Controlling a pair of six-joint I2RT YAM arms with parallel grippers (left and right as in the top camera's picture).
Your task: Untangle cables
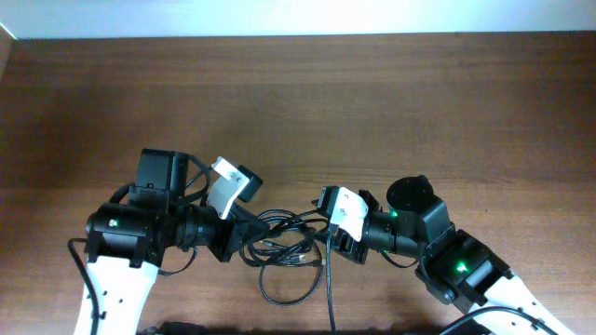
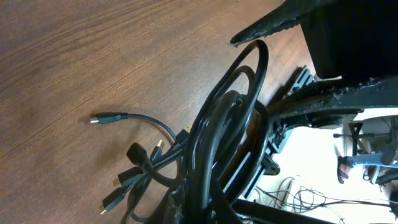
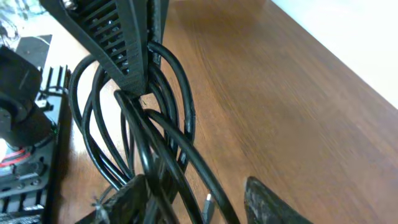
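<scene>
The cables (image 1: 284, 249) are a tangle of thin black cords held above the brown table, between my two grippers. My left gripper (image 1: 244, 237) is shut on a bunch of cable loops (image 2: 230, 118) that stand up from its jaws (image 2: 233, 208). Three loose metal-tipped plugs hang left of the bunch: one (image 2: 98, 118) hanging above the table and two lower ones (image 2: 112, 200). My right gripper (image 1: 328, 234) faces the left one. Its fingers (image 3: 199, 202) are apart with several cable strands (image 3: 161, 124) passing between them. The left gripper's ribbed finger (image 3: 121, 43) pinches the loops at the top of the right wrist view.
One cable loop (image 1: 287, 296) spreads toward the table's front edge, and a cord (image 1: 328, 293) runs down past it. The wooden tabletop (image 1: 372, 102) stretches behind both arms. Off the table's edge there are floor wires (image 2: 305, 196) and a chair base (image 2: 367, 155).
</scene>
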